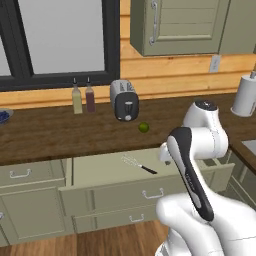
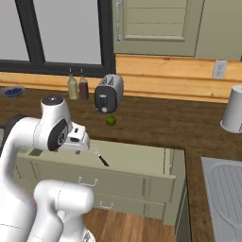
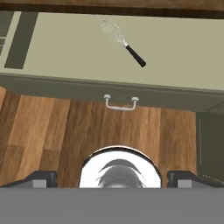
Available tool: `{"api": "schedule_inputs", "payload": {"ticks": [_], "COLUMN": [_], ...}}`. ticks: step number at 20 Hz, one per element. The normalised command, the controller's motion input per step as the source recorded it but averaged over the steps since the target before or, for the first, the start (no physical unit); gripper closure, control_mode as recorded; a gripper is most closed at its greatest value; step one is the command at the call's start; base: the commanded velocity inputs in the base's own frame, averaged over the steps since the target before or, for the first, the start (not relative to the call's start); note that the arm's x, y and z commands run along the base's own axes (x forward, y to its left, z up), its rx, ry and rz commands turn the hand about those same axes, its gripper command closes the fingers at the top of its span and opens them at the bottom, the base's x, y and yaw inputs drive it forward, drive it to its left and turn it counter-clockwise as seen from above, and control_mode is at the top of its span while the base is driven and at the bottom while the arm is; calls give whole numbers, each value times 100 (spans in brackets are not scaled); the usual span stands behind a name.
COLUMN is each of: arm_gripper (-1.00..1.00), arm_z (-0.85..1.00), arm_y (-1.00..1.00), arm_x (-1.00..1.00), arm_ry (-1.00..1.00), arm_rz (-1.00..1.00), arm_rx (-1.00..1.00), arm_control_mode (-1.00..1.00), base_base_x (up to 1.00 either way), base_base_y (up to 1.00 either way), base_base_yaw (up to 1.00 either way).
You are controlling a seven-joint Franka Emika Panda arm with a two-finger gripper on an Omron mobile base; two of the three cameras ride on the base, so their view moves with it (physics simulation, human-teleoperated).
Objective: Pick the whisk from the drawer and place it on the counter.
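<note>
Kitchen wall: you face warm orange wood planking behind the counter (image 1: 60, 132), with a dark-framed window (image 1: 55, 40) above and sage-green panelled upper cabinets (image 1: 175, 25) to its right.
Counter: you have a long slab of dark brown wood grain over sage-green cabinet fronts.
Drawer: you see the drawer (image 1: 200, 175) pulled out below the counter edge; wide, shallow, pale beige inside, sage-green front, small silver bar handle (image 3: 121, 103).
Whisk: your whisk (image 3: 124, 41) lies flat on the drawer floor, toward the back; thin silver wire balloon head pointing to the counter side, slim black handle angled toward the drawer front.
Gripper: your gripper (image 3: 111, 178) hangs above the wooden floor in front of the drawer, well apart from the whisk; its jaws stand spread wide and hold nothing, the two dark finger tips (image 3: 41, 178) far apart at the edges of the hand view.
Toaster: rounded silver-and-black toaster (image 1: 124, 100) stands on the counter behind the drawer.
Lime: small green round fruit (image 1: 143, 127) sits just in front of the toaster.
Bottles: two slim bottles (image 1: 83, 97), one pale, one dark red, stand side by side left of the toaster.
Paper roll: white cylinder (image 1: 245, 95) stands upright at the counter's right end.
Sink: ribbed grey sink (image 2: 227, 194) lies in the right counter section.
Floor: you see brown wood planks (image 3: 57, 135).
</note>
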Motion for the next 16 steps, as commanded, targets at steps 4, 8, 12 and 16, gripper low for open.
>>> {"api": "schedule_inputs", "payload": {"ticks": [4,8,12,16], "arm_gripper": [-100,-100,-100,-100], "arm_z": [-51,-59,-69,-56], "arm_y": [0,0,0,0], "arm_x": [66,46,39,46], "arm_ry": [-1,0,0,0], "arm_rz": [0,0,0,0], "arm_rx": [0,0,0,0], "arm_control_mode": [-100,-100,-100,-100], "base_base_x": [0,0,0,0], "base_base_y": [0,0,0,0], "base_base_yaw": [0,0,0,0]}}
